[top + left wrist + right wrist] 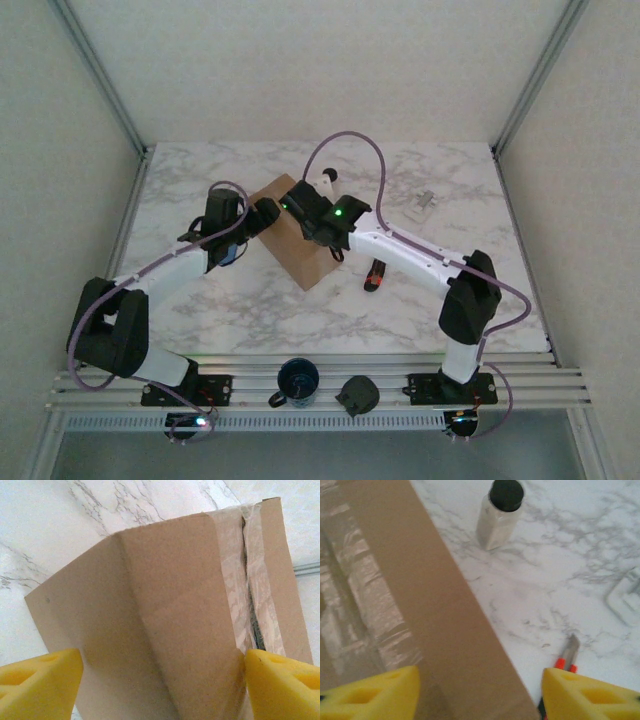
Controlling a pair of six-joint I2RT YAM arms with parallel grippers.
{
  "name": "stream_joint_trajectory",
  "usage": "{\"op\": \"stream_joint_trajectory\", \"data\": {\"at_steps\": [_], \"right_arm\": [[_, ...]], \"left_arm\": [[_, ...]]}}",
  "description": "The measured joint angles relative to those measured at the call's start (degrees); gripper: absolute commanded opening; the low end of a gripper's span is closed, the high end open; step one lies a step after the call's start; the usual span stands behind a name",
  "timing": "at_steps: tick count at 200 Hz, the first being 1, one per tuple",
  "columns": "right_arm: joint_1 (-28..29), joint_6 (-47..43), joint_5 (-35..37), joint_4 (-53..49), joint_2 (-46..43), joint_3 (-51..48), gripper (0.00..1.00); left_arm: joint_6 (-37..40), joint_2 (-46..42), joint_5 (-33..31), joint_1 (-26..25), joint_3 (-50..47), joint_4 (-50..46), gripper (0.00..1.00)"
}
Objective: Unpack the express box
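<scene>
The express box [300,250], a brown carton, lies skewed at the middle of the marble table. Clear tape [235,575] runs along its slit top seam. My left gripper [262,216] reaches in from the left and straddles one end of the box [165,595]. Both yellow pads [35,685] stand apart, so the gripper [162,685] is not shut on it. My right gripper [300,205] hovers over the box's far top edge. In the right wrist view it [480,692] is open. One finger is above the taped top [365,595] and the other is over the table.
A red-and-black utility knife [376,275] lies right of the box, its blade [572,647] beside my right finger. A small black-capped bottle [499,515] stands behind the box. A white clip-like piece [423,205] lies far right. A dark cup [298,380] and a black object [357,394] sit on the front rail.
</scene>
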Motion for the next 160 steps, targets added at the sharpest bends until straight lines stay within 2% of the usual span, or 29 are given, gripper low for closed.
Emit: {"op": "stream_joint_trajectory", "data": {"at_steps": [30,87,160], "right_arm": [[-0.09,-6.51,-3.89,-0.09,2.95,2.29,0.80],[-1.25,-19.23,-6.12,-0.39,5.84,6.05,0.80],[-1.51,-24.72,-5.86,-0.44,7.67,7.41,0.78]], "left_arm": [[0.02,0.00,0.00,0.00,0.00,0.00,0.81],[0.26,0.00,0.00,0.00,0.00,-0.07,0.81],[0.46,0.00,-0.09,0.00,0.33,-0.83,0.81]]}}
